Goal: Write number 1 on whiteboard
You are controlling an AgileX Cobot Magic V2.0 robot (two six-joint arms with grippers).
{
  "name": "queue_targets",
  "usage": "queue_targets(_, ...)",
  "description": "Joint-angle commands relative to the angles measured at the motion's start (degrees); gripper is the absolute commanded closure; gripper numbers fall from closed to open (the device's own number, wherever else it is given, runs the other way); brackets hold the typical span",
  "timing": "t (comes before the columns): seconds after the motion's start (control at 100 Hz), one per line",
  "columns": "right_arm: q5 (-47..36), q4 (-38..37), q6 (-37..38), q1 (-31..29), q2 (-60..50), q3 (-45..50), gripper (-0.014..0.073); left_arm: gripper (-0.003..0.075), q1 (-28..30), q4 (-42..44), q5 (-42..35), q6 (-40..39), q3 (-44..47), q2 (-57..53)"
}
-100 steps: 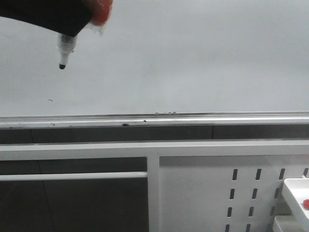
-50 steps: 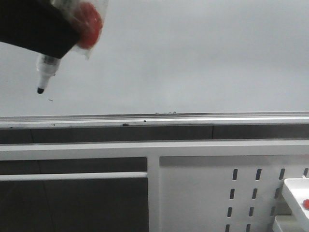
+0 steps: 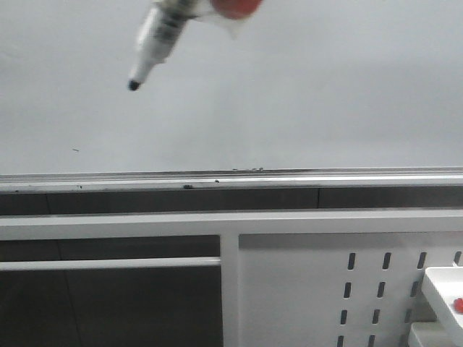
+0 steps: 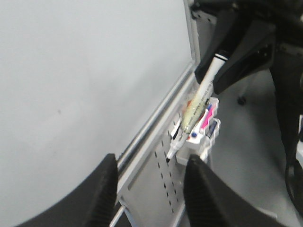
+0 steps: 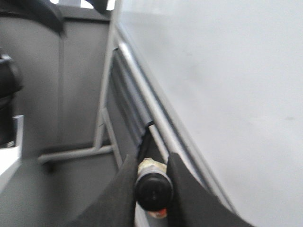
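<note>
Since half a second earlier, the marker [image 3: 155, 42] had swung up and to the right in the front view, its black tip moving from low at the left edge to a higher spot nearer the middle, and the dark arm body had left that view. The marker hung tilted, tip down and to the left, in front of the whiteboard [image 3: 318, 94]; whether the tip touched the surface could not be told. No stroke for the number 1 showed on the board, only a tiny speck [image 3: 75, 150] low at the left, above the silver rail [image 3: 289, 178]. The right pincer [image 5: 150, 184] was clamped around the marker's barrel [image 5: 152, 189]. The left pincer [image 4: 149, 182] stood wide apart, holding nothing, facing the perforated panel [image 4: 165, 189].
</note>
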Motion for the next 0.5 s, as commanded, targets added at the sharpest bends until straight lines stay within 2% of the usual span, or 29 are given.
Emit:
queue_targets(0.0,-14.0,-0.9,0.1,-0.1,-4.6,4.1,0.0658,0.0528,0.9,4.0,-3.2,-6.3,1.0,-6.7)
queue_targets(0.08,-24.1,-1.7,-1.1,-0.1,-6.7,9.2,0.0659,0.0641,2.0,7.0,-2.9,-9.2,4.1,-14.6)
queue_targets(0.15,-29.7,-1.7,-3.0,-0.1,-6.7,11.6,0.0659,0.0739,2.8,8.4,-2.9,-9.7,6.8,-20.4)
queue_targets(0.23,-30.4,-1.7,-5.9,-0.1,-5.4,12.1,0.0659,0.0740,3.4,8.9,-2.9,-10.4,9.5,-25.4)
queue_targets(0.33,-31.8,-2.1,-7.9,-0.1,-2.2,12.1,0.0659,0.0740,4.0,8.7,-0.9,-12.9,10.9,-23.8)
queue_targets(0.49,-41.5,-2.4,-8.9,-0.1,3.0,12.1,0.0659,0.0740,4.0,8.9,-6.0,-12.9,12.7,-23.1)
